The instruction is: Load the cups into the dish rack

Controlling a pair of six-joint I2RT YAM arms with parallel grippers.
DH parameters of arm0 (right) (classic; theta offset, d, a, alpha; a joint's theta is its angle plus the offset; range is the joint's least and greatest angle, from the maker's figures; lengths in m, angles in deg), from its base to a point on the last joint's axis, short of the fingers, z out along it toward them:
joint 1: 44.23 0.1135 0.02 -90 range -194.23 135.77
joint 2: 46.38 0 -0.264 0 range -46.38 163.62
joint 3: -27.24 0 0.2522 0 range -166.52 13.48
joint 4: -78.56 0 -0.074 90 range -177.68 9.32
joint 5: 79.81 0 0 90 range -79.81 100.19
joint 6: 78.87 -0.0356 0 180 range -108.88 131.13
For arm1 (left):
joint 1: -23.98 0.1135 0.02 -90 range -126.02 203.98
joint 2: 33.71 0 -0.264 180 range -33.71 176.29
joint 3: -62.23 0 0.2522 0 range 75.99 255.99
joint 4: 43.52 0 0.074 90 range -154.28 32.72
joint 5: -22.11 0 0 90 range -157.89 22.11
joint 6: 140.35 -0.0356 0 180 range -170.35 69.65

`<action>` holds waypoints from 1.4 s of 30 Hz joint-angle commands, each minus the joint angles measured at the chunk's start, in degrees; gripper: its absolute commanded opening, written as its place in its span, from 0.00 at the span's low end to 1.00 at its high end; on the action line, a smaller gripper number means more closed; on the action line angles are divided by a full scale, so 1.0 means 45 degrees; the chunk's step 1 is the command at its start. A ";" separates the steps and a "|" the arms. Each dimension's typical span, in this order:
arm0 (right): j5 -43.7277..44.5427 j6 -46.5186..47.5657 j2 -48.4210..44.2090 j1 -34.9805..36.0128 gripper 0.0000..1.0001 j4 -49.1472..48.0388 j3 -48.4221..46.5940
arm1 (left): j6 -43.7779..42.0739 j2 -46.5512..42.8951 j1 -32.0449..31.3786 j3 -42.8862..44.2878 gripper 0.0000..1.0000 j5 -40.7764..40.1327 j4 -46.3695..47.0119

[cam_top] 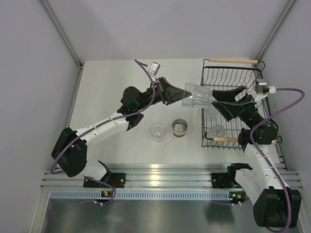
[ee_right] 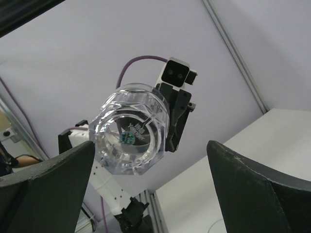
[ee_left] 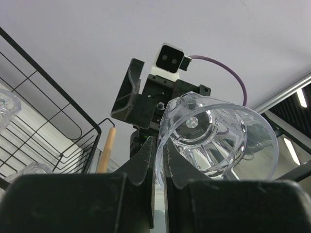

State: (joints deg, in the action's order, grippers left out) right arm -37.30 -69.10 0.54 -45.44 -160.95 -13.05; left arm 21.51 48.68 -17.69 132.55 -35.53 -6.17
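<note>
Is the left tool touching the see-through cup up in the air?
Touching. The left wrist view shows the left tool pinching the rim of the clear cup, one finger inside the wall and one outside.

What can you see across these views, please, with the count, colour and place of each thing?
held cup: one, clear, on its side in the air at the rack's left edge
table cup: one, clear, upright mid-table
silver cup: one, silver inside and tan outside, just right of the table cup
racked cups: at least two, clear, inside the dish rack; exact count unclear
dish rack: one, black wire with wooden handles, right side of the table
table: one, white
left pincer: one, black, shut on the held cup's rim
right pincer: one, black, open, facing the held cup's base above the rack
</note>
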 commanded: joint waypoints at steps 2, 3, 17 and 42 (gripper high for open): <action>0.0044 -0.0043 0.0160 0.0172 0.99 -0.1783 0.0054 | -0.0050 0.0284 -0.0485 0.0928 0.00 -0.0277 0.1259; 0.0044 -0.0043 0.0199 0.0172 0.99 -0.1841 0.0035 | -0.0050 0.0362 -0.0602 0.0967 0.00 -0.0296 0.1259; -0.0073 0.0035 0.0024 0.0641 0.99 -0.1784 -0.0043 | -0.0830 0.0111 -0.0721 0.0422 0.00 -0.0881 0.1220; 0.0103 -0.0024 -0.0738 0.0660 1.00 -0.1392 -0.0180 | -0.1045 -0.0614 -0.0505 -0.0108 0.00 -0.1488 0.0732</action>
State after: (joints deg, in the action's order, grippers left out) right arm -36.47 -69.98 -2.17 -43.21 -161.61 -12.46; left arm 16.11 45.60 -19.42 130.67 -41.83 -6.48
